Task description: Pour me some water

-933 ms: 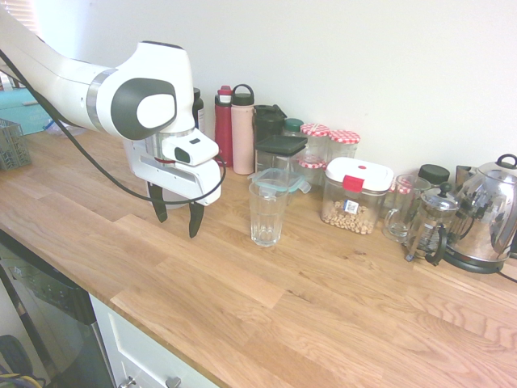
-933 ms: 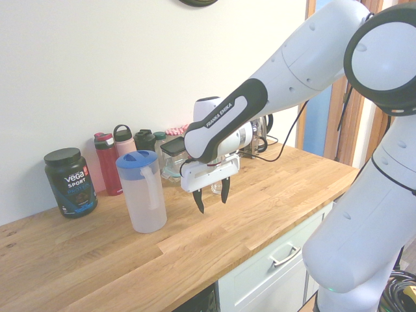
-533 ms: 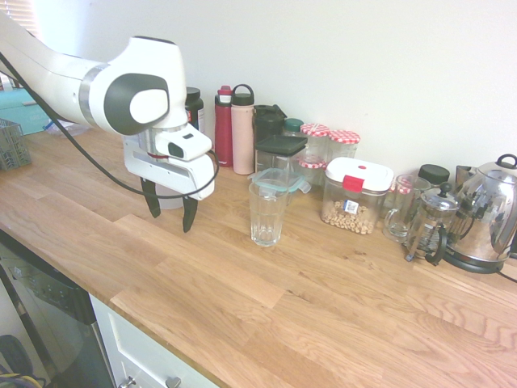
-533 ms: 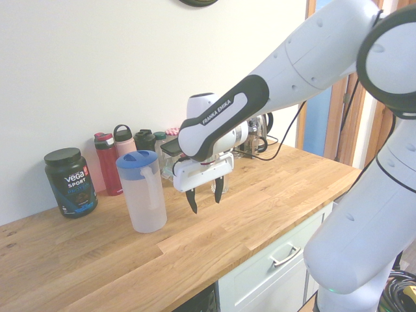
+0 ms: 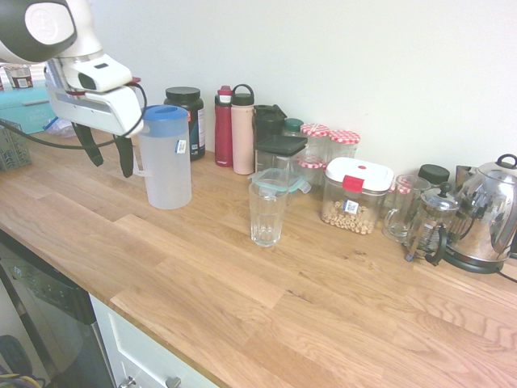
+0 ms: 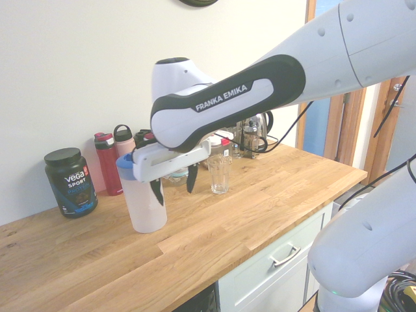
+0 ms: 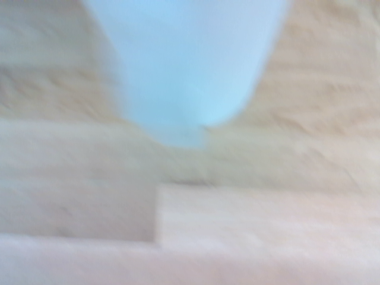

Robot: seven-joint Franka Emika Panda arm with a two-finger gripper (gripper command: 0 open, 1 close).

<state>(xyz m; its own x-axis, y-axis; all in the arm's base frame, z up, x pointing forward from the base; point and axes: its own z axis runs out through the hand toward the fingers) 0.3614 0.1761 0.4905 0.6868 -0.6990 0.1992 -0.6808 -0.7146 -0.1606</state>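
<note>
Pincer released beside jug; contents unclear through frosted wall; glass looks empty.

one jug, one drinking glass, two bottles, one kettle, one protein tub

White arm, end effector angled down, fingers spread

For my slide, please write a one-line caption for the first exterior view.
Open pincer beside the handle of the blue-lidded jug on the wooden counter; empty drinking glass stands apart.
</note>
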